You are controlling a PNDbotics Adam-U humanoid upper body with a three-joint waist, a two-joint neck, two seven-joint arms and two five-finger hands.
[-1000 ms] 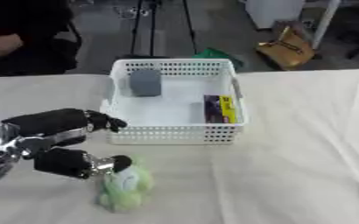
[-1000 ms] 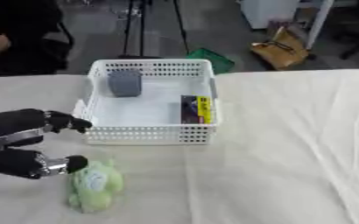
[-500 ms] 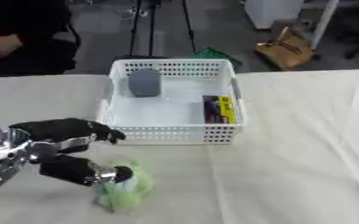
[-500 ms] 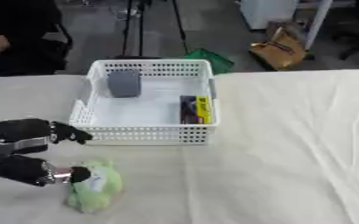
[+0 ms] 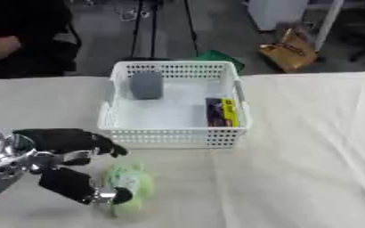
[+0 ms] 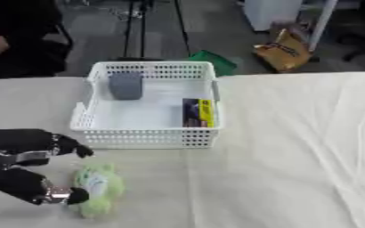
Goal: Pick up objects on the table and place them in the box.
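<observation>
A pale green plush toy (image 5: 129, 185) lies on the cloth-covered table in front of the white basket (image 5: 235, 95). My left hand (image 5: 63, 156) reaches in from the lower left, open; its thumb tip hovers above the toy's left side and the fingers stretch above the toy toward the basket's front wall. Inside the basket a grey block (image 5: 147, 84) stands at the back left and a dark and yellow packet (image 5: 220, 112) lies at the right. My right hand shows in neither view.
The beige tablecloth (image 5: 310, 147) spreads to the right of the basket. Beyond the table's far edge stand a tripod, a green thing (image 6: 210, 59) and a brown bag (image 6: 284, 50) on the floor. A person sits at the far left.
My left hand has dropped lower and nearer to the toy, its thumb now above the toy's left side. The camera has not moved.
</observation>
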